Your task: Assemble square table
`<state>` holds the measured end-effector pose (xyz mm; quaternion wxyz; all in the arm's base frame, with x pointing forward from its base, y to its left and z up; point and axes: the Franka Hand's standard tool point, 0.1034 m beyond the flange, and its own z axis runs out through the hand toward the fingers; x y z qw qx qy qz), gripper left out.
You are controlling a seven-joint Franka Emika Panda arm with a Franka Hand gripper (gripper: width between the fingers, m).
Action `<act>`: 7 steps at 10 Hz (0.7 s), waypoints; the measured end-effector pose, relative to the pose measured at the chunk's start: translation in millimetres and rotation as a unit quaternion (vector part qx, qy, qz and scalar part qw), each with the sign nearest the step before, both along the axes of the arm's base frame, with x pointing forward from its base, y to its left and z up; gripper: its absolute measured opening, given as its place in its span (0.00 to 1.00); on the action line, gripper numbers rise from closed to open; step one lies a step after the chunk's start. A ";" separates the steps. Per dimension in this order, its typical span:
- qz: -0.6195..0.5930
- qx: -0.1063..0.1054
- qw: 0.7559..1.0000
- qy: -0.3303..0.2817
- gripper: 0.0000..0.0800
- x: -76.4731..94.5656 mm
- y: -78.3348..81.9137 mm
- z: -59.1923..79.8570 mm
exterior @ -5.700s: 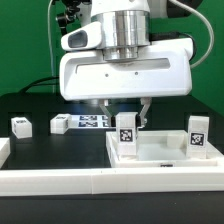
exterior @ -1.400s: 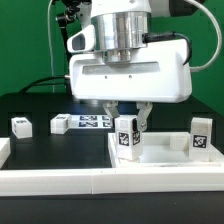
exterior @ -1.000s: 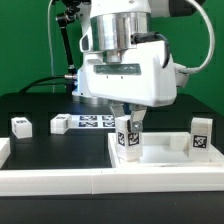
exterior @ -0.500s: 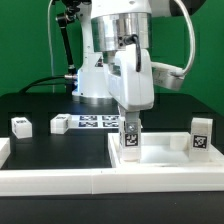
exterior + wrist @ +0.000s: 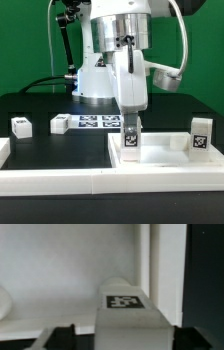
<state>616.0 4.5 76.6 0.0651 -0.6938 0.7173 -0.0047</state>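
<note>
The square table's white slab [image 5: 160, 152] lies flat at the exterior view's right. Two white tagged legs stand upright on it: one near its left corner [image 5: 130, 138] and one at the right [image 5: 199, 136]. My gripper [image 5: 130, 120] hangs straight down over the left leg, turned edge-on to the camera. In the wrist view this leg [image 5: 127, 308] runs between the dark fingers [image 5: 60, 338], with a strip of gap on one side; the gripper [image 5: 125, 339] is open around it. The slab [image 5: 60, 269] fills the background.
Two loose legs [image 5: 20, 125] [image 5: 58, 124] lie on the black table at the exterior view's left. The marker board [image 5: 92, 122] lies to the right of them. White barrier rails [image 5: 90, 182] run along the front edge and beside the slab.
The gripper has turned about its vertical axis around the left leg until it stands edge-on. Its fingers have spread off the leg. The leg stays upright in place.
</note>
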 end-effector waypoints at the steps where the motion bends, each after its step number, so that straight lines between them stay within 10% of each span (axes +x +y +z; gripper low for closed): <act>1: 0.065 -0.007 0.998 -0.005 0.64 -0.1 2.2 -0.3; 3: 0.151 -0.020 0.988 -0.029 0.80 1.9 1.3 0.5; 7: 0.297 -0.044 0.953 -0.033 0.81 0.4 5.4 -2.4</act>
